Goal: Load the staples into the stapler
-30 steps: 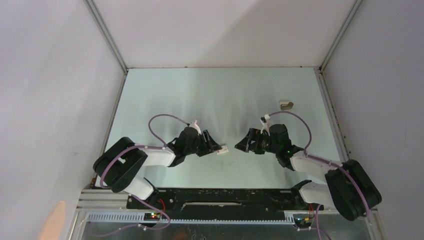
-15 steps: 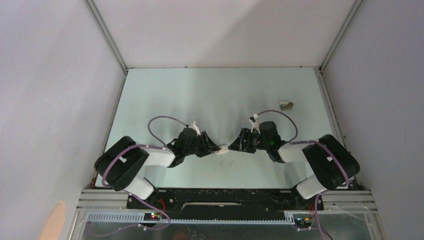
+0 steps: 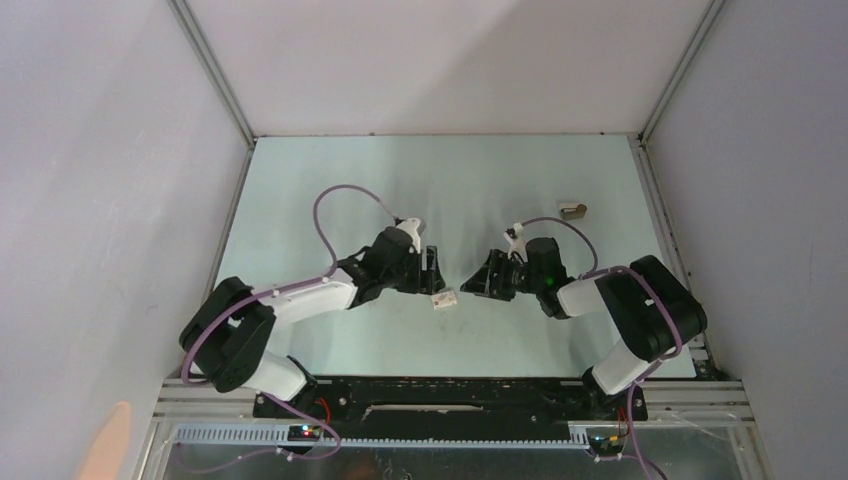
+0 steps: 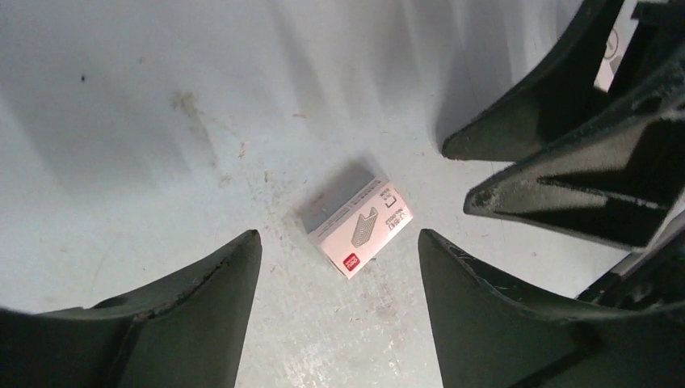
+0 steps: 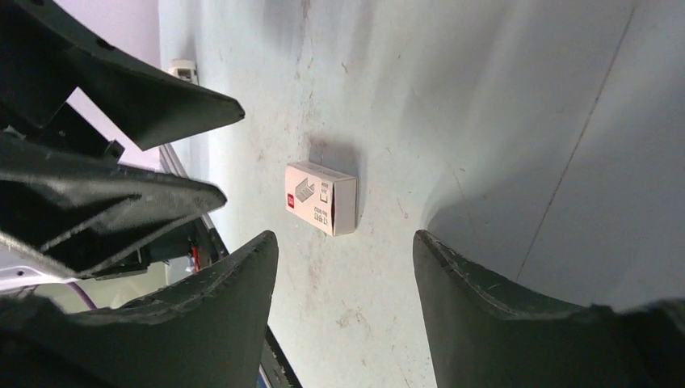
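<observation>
The staples are a small white printed box [image 3: 445, 299] lying flat on the pale table between the two arms. My left gripper [image 3: 432, 279] hangs open just above and behind the box [image 4: 359, 230], with nothing between its fingers. My right gripper [image 3: 474, 284] faces it from the right, also open and apart from the box [image 5: 321, 197]. The left wrist view has the left gripper [image 4: 338, 236] framing the box and the right gripper's fingers [image 4: 565, 186] at the upper right. The right gripper [image 5: 345, 234] frames it likewise. A small grey-beige stapler [image 3: 572, 210] sits at the back right.
White enclosure walls [image 3: 120, 200] ring the table on three sides. A black rail [image 3: 450, 395] carrying the arm bases runs along the near edge. Purple cables loop over both wrists.
The left gripper has opened and lifted back from the box, which now lies on the table. The right arm swung in from the right, then eased back a little.
</observation>
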You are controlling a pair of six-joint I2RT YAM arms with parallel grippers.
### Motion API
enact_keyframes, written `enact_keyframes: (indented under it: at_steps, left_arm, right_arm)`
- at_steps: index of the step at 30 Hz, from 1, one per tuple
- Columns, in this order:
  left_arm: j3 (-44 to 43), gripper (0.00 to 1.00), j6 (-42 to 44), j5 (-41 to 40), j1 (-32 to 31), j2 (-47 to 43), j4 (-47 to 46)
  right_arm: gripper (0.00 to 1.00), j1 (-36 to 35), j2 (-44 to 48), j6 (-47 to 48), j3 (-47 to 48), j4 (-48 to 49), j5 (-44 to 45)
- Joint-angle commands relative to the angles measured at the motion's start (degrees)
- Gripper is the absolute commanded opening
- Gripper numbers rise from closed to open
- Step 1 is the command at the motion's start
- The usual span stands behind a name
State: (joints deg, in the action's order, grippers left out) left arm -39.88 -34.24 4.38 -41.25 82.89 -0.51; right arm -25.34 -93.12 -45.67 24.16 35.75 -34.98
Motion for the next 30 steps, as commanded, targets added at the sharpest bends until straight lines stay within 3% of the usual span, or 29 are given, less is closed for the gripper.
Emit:
enact_keyframes:
  at_steps: [1, 5, 15, 30]
  left_arm:
    - [-6.2, 0.79, 13.6, -3.3, -2.7, 2.2, 10.2]
    - [-9.7, 0.83, 19.6, -4.2, -5.1, 5.2, 13.0]
    - [-17.7, 0.82, 30.2, -6.9, -9.4, 12.8, 17.8]
    - [-20.5, 0.72, 34.2, -6.3, -11.0, 18.8, 20.7]
  right_arm:
    - [0.64, 2.4, -1.8, -1.5, -0.3, 7.3, -4.0]
    - [0.63, 5.2, -4.2, -4.4, -2.3, 12.9, -6.8]
    - [0.58, 7.2, -11.9, -10.5, -4.3, 26.2, -11.8]
    - [0.54, 5.5, -18.0, -14.2, -3.2, 33.0, -13.2]
